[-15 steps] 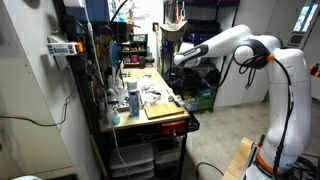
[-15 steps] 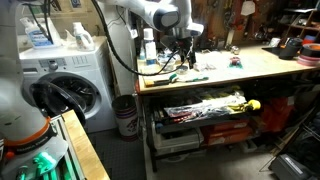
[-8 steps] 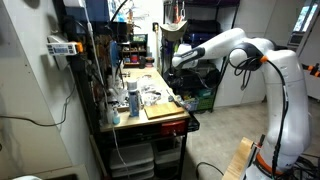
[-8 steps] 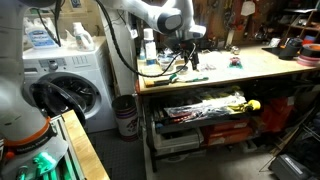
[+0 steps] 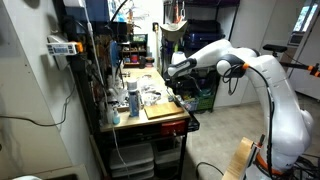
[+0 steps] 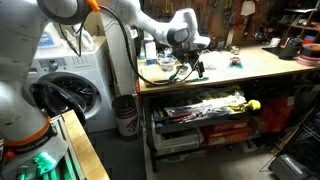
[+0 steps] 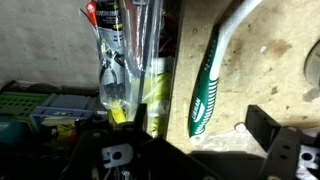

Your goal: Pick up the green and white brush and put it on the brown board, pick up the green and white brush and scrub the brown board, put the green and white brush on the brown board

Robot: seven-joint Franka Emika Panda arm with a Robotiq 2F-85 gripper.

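Brush (image 7: 205,95) lies flat on tan wood by the bench edge, green handle toward me, white neck pointing away, so it looks free to take from above. My gripper (image 7: 185,140) hangs over it, jaws wide apart and empty, lining up. The board (image 5: 160,108) sits close by.

Exteriors far from workbench (image 6: 255,62); wrist close

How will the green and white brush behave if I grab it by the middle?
The brush looks like slim moulded plastic, so probably stiff and light. Lying flat on the wooden surface, it should slide or pivot rather than roll if nudged. Its white neck curves and narrows, so a grip there may slip.
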